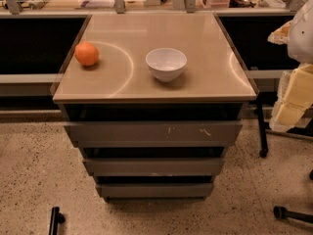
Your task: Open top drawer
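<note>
Camera view: the top drawer [153,131] sits just under the glossy beige worktop [210,77], a flat grey handleless front with pale scratches and a dark gap above. The gripper [292,97] hangs at the right edge, well apart; wide or narrow, I cannot tell. Probably best to hook the front's upper lip and pull straight and slowly, so the round orange [86,54] and smooth white bowl [166,63] stay put

A lab or workshop: cable-strewn bench [98,2] at twelve o'clock, speckled floor [34,180], castor legs [288,213] at five, gripper [292,99] at three o'clock.
</note>
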Robot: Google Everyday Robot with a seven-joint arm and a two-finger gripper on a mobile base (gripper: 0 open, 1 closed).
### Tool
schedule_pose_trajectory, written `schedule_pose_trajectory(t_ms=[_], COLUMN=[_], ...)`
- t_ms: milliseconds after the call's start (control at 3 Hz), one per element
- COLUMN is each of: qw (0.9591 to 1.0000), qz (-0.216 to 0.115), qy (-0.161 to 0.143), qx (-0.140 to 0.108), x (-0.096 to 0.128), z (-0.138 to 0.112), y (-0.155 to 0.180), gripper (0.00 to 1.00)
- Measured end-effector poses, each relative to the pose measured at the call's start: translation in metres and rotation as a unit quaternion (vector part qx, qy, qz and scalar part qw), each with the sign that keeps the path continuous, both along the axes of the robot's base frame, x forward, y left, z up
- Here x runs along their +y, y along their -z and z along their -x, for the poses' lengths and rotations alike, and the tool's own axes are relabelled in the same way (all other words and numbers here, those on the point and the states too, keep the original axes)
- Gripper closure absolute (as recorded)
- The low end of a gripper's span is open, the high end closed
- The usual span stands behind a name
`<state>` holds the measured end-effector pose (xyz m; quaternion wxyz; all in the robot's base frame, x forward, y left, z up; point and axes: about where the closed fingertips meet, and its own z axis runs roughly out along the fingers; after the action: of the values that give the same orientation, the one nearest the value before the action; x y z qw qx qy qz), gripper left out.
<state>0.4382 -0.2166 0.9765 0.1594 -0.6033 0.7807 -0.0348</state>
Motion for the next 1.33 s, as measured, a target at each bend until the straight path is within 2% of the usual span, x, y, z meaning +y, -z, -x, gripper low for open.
schedule_pose_trajectory(t_ms=[333,667,1000,1333], qw=[1.0,0.9996,0.9964,0.9929], qz=[0.0,-0.011,-0.055,-0.094], qy=[0.0,0.015,0.053,0.066], qx=[0.0,-0.021,-0.036,-0.033], x=[0.0,-0.002,-0.006,-0.005], z=[0.0,0.0,0.01,-0.005], y=[0.0,0.005,0.038,0.077], gripper=[0.0,0.0,0.0,0.0])
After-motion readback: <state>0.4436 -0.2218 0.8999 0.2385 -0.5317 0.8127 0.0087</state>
